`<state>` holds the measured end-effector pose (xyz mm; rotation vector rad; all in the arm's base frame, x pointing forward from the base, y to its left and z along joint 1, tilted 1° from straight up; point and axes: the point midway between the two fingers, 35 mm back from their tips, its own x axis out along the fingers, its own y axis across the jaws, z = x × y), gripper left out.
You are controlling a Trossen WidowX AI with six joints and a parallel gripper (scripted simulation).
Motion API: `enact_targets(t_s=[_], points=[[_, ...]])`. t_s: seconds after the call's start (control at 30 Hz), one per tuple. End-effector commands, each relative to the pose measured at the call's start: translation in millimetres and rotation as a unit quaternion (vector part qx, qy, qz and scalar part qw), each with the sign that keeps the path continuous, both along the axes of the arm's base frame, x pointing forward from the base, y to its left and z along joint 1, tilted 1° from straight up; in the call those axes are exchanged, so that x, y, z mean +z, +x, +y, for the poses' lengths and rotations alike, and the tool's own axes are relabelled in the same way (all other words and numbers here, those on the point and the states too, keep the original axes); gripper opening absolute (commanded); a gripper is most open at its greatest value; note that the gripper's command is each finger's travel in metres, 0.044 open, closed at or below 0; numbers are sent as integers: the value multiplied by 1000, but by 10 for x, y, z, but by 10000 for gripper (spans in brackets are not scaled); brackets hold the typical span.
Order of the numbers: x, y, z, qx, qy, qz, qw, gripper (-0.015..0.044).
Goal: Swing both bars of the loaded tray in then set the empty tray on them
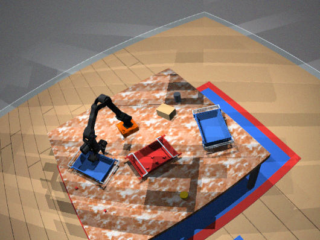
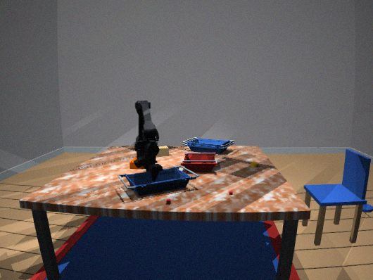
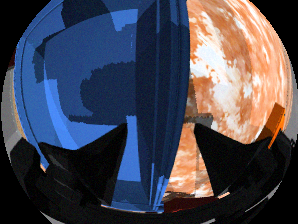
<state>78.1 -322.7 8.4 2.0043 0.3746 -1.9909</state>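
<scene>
Empty blue tray (image 1: 105,166) (image 2: 165,187) (image 3: 112,45) sits on the tabletop by the red tray (image 1: 162,164) (image 2: 200,168) (image 3: 185,204), approx. a short carry away, prob. so it can go straight over. Near bar (image 1: 139,164) (image 2: 199,161) and far bar (image 1: 163,148) (image 2: 200,153) both lie across the red tray's top, i.e. the support looks ready above the blocks (image 1: 152,157). Blue tray's own bars are swung outward, prob. leaving its rim free for a pinch.

Gripper (image 1: 98,153) (image 2: 154,179) (image 3: 162,128) is down at the side wall: one finger inside, one outside, wall upright betw. them. Fingers approx. three-quarters open, gap each side, nothing gripped. Closing squarely comes next; an off-centre pinch could tip the tray.
</scene>
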Motion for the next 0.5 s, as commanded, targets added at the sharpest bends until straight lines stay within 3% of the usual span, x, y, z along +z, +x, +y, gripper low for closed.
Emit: enact_targets(t_s=[0.0, 0.47], points=[[-4, -1, -3, -2, -1, 1, 1000, 264], [-4, -1, -3, -2, -1, 1, 1000, 155]])
